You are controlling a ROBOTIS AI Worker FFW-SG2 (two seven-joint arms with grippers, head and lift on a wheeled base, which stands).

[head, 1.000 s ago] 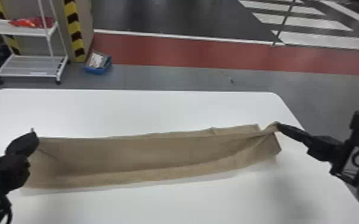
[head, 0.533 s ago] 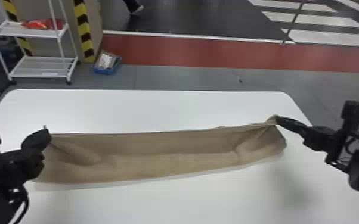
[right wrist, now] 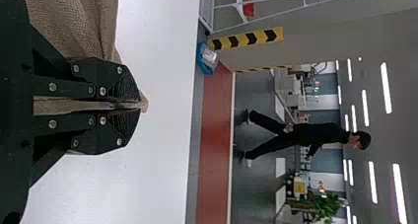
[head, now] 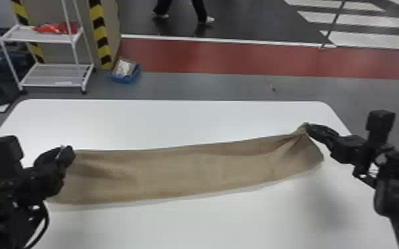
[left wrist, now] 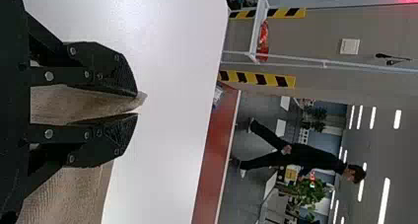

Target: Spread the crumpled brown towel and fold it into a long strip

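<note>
Across the white table [head: 189,122] in the head view, the brown towel [head: 192,172] stretches as a long band between the left gripper [head: 69,153] and the right gripper [head: 307,128]. Each is at one of its far corners, presumably so that the far edge can be kept straight while the rest trails towards the robot. That suggests the spreading is largely done and the strip is being lined up, perhaps for another lengthwise fold. Creases fan out from the right corner, drawn to a small peak; near the left one the cloth dips in a soft, shadowed hollow. The near edge bows gently.

In the left wrist view, the two flat black fingers stand a little apart, cloth lying between them and a sliver of white beside it near the tips. The corner looks loosely held at best, so it could slip if pulled.

In the right wrist view, the fingers are closed on the towel, a small tip poking out beyond them, likely to anchor this end. The weave is coarse and matt, bunched into rounded ridges beside the grip, against the smooth tabletop.
</note>
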